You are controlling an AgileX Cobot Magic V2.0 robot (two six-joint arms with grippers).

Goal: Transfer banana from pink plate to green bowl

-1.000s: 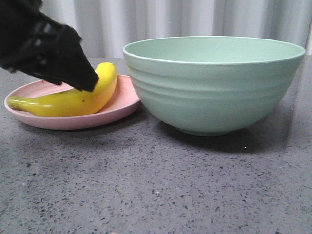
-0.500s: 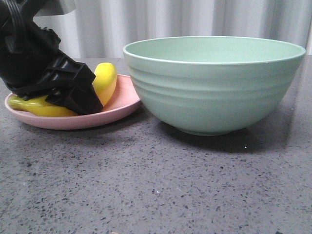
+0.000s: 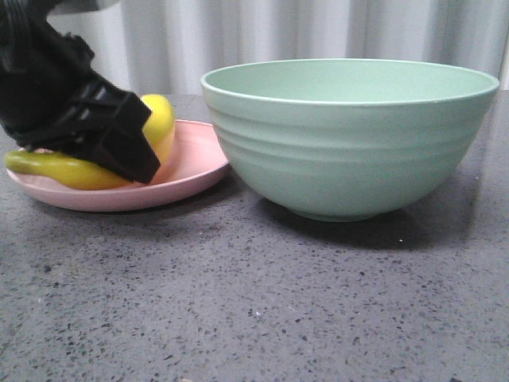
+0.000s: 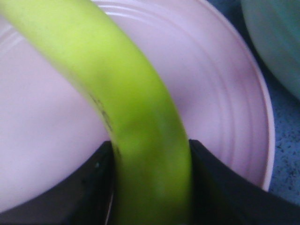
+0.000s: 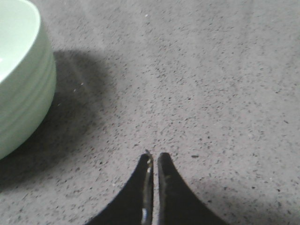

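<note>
The yellow banana (image 3: 71,170) lies across the pink plate (image 3: 179,177) at the left of the table, its greenish stem end raised just above the plate's left rim. My left gripper (image 3: 131,151) is shut on the banana's middle; in the left wrist view the two black fingers press both sides of the banana (image 4: 122,93) over the plate (image 4: 220,93). The green bowl (image 3: 350,151) stands to the right of the plate, empty as far as I can see. My right gripper (image 5: 154,157) is shut and empty, low over the bare table beside the bowl (image 5: 18,84).
The grey speckled tabletop (image 3: 254,302) stretches in front of plate and bowl. A pale curtain (image 3: 318,32) hangs behind. The bowl's edge shows in the left wrist view (image 4: 276,37), close to the plate's rim.
My left gripper came down onto the banana and closed on it. The banana has shifted a little to the left and risen slightly off the plate.
</note>
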